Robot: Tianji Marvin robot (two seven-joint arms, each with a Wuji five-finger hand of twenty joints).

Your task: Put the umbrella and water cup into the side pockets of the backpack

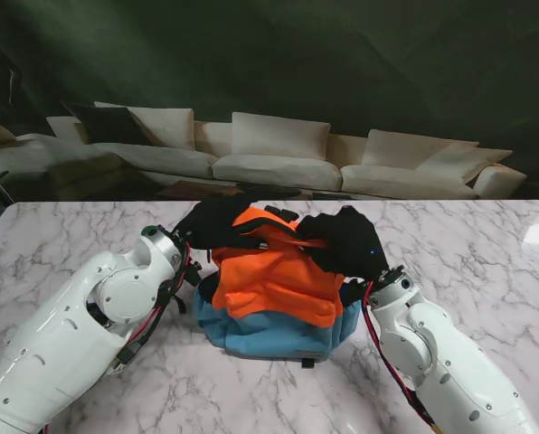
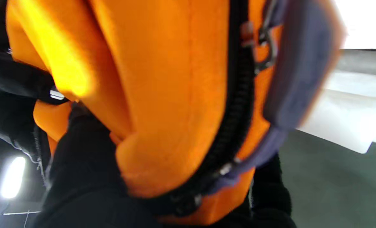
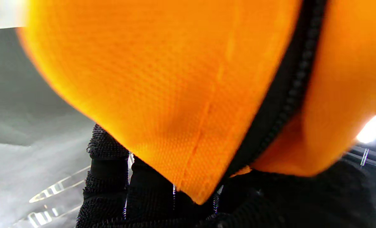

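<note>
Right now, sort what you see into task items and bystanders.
Task items: orange and blue fabric backpack; left robot hand, still open and closing at its top, and right robot hand, gripping its top. Umbrella and cup not visible.

Bystanders: white marble table; cream sofa.

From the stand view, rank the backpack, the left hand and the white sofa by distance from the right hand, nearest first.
1. The backpack: the right hand lies on its top right part, touching it.
2. The left hand: across the backpack's top, on the left.
3. The white sofa: beyond the table's far edge, plainly farthest.
</note>
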